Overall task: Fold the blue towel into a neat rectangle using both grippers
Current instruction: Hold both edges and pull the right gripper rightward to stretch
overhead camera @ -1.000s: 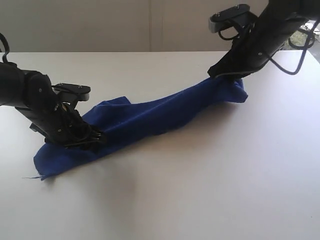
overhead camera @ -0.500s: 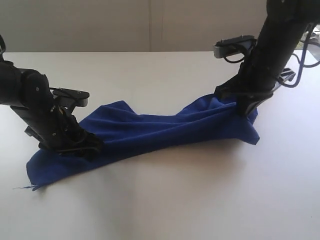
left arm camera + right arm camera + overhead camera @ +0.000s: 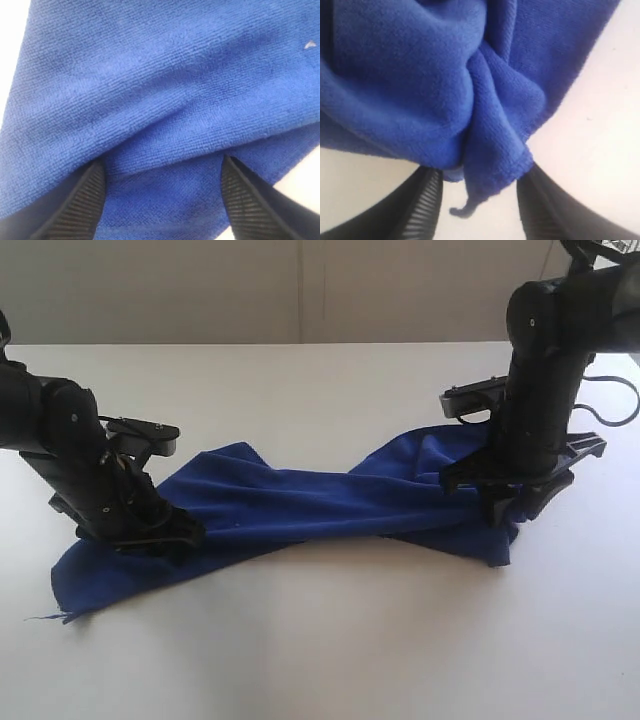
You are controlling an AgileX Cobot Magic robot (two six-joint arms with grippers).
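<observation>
1. Black narrow-jawed left gripper (image 3: pixel 165 535): jaws spread wide, resting on the cloth's left end, clamping nothing.
2. Matching right gripper (image 3: pixel 510 505): jaws parted, a bunched corner loose between them.
3. Fuzzy royal-blue towel (image 3: pixel 300 500): crumpled in a long band across the middle of the white bench (image 3: pixel 350 650).

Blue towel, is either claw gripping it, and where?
Apparently neither: right claw stands open around the bunched end of the blue towel, left claw open over its other end.

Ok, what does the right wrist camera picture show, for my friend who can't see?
A fuzzy royal-blue towel, bunched into thick folds, fills most of the picture, one hemmed corner poking out between the two ribbed fingers of the open black gripper. White table shows around it.
</observation>
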